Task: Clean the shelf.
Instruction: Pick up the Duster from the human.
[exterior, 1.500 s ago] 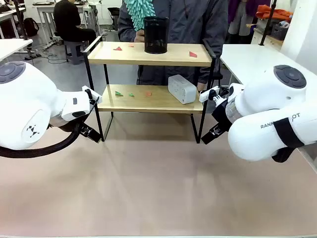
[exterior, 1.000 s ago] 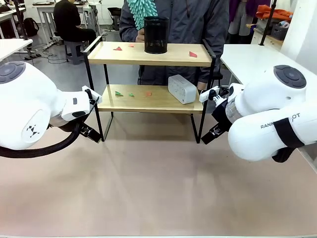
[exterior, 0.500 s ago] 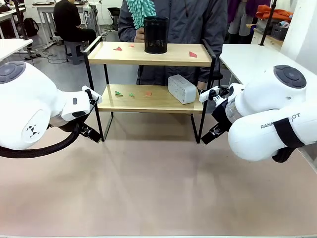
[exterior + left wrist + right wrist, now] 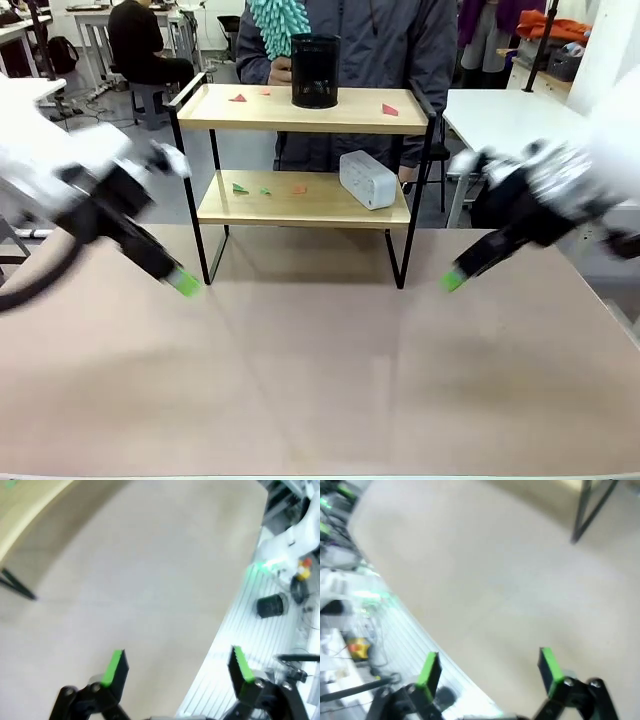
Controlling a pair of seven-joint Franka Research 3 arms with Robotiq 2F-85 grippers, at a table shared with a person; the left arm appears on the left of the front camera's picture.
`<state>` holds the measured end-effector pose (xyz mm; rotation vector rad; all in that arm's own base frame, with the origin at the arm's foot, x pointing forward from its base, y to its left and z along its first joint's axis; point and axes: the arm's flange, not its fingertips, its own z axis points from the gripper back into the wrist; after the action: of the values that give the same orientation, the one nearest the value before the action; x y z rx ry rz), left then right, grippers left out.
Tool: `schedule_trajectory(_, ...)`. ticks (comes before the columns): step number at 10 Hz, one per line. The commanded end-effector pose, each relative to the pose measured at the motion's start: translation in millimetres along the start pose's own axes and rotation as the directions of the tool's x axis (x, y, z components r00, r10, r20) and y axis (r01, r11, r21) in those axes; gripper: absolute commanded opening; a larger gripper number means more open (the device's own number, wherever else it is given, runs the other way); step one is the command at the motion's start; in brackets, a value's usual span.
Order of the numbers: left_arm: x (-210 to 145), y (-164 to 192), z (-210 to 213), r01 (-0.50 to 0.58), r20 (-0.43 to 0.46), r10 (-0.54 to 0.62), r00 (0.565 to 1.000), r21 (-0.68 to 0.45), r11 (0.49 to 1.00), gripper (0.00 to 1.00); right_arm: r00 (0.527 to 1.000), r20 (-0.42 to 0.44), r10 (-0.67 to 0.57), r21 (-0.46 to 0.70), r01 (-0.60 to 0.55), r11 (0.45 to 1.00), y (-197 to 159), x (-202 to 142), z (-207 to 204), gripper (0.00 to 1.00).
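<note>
Shelf (image 4: 330,207) straight ahead at twelve o'clock, long side running nine to three. Left gripper (image 4: 175,665) at its seven, right gripper (image 4: 489,667) at its five — both spread wide, empty, roughly equally near it.

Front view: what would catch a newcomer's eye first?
The two-tier shelf stands far across the table: black mesh cup on top, white box below, coloured paper scraps on both boards. The blurred left tool and right tool hang open by its front feet. Behind it a person holds a teal duster.
</note>
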<state>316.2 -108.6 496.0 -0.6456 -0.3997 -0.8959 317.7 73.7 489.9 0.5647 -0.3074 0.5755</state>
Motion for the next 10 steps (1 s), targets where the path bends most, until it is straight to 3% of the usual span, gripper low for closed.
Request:
schedule_trajectory(1, -60, 32, 90, -0.213, 0.267, 0.203, 0.942, 0.009, 0.977, 1.0, 0.857, 0.299, -0.42, 0.316, 0.326, 0.891, -65, -70, 102, 1.0)
schedule_trajectory(2, -102, 49, 125, -0.343, 0.449, 0.313, 0.837, -0.015, 0.939, 1.0, 0.715, 0.403, -0.571, 0.457, 0.384, 0.802, -101, -115, 128, 1.0)
schedule_trajectory(3, -144, 60, 149, -0.447, 0.611, 0.403, 0.681, -0.089, 0.89, 1.0, 0.524, 0.458, -0.719, 0.588, 0.428, 0.686, -134, -161, 139, 1.0)
schedule_trajectory(4, -177, 74, 157, -0.563, 0.743, 0.49, 0.456, -0.185, 0.805, 1.0, 0.287, 0.468, -0.836, 0.691, 0.47, 0.549, -156, -196, 131, 1.0)
schedule_trajectory(5, -192, 87, 152, -0.694, 0.783, 0.561, 0.271, -0.245, 0.677, 1.0, 0.243, 0.478, -0.844, 0.703, 0.47, 0.534, -163, -204, 114, 1.0)
schedule_trajectory(6, -157, 63, 186, -0.424, 0.486, 0.396, 0.779, -0.058, 0.904, 1.0, 0.187, 0.551, -0.813, 0.617, 0.565, 0.548, -162, -194, 94, 1.0)
schedule_trajectory(7, -157, 63, 186, -0.424, 0.486, 0.396, 0.779, -0.058, 0.904, 1.0, 0.691, 0.338, -0.639, 0.439, 0.484, 0.756, -153, -232, 150, 1.0)
schedule_trajectory(10, -157, 63, 186, -0.424, 0.486, 0.396, 0.779, -0.058, 0.904, 1.0, 0.691, 0.338, -0.639, 0.439, 0.484, 0.756, -153, -232, 150, 1.0)
